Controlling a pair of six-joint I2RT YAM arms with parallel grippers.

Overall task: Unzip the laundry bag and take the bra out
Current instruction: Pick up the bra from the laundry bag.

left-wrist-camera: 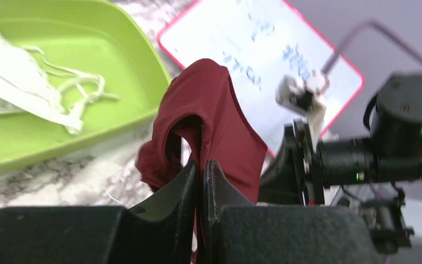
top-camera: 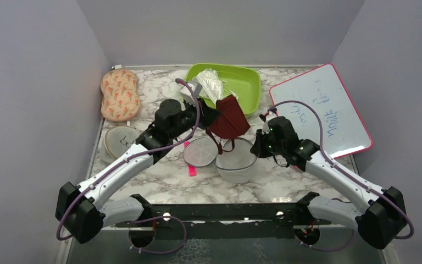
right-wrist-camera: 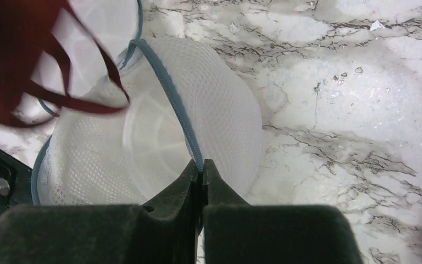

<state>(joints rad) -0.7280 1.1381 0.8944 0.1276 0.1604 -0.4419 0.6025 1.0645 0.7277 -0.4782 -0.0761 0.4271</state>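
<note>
The laundry bag [top-camera: 236, 162] is a white mesh clamshell lying open at table centre, its flat half [top-camera: 200, 151] to the left. My left gripper [top-camera: 213, 117] is shut on the dark red bra [top-camera: 229, 118] and holds it in the air above the bag, straps dangling into the open half. In the left wrist view the bra [left-wrist-camera: 214, 126] hangs from the closed left gripper [left-wrist-camera: 199, 168]. My right gripper [top-camera: 258, 147] is shut on the bag's blue-grey zip rim [right-wrist-camera: 170, 104]; the right gripper [right-wrist-camera: 200, 168] pinches that rim, with the bra straps [right-wrist-camera: 71, 99] at upper left.
A green tray [top-camera: 247, 82] with a white garment [top-camera: 211, 85] stands at the back. A whiteboard [top-camera: 321, 110] lies at right. A beige mesh case [top-camera: 118, 142] and an orange patterned pad [top-camera: 120, 94] sit at left. A pink marker [top-camera: 190, 168] lies near the bag.
</note>
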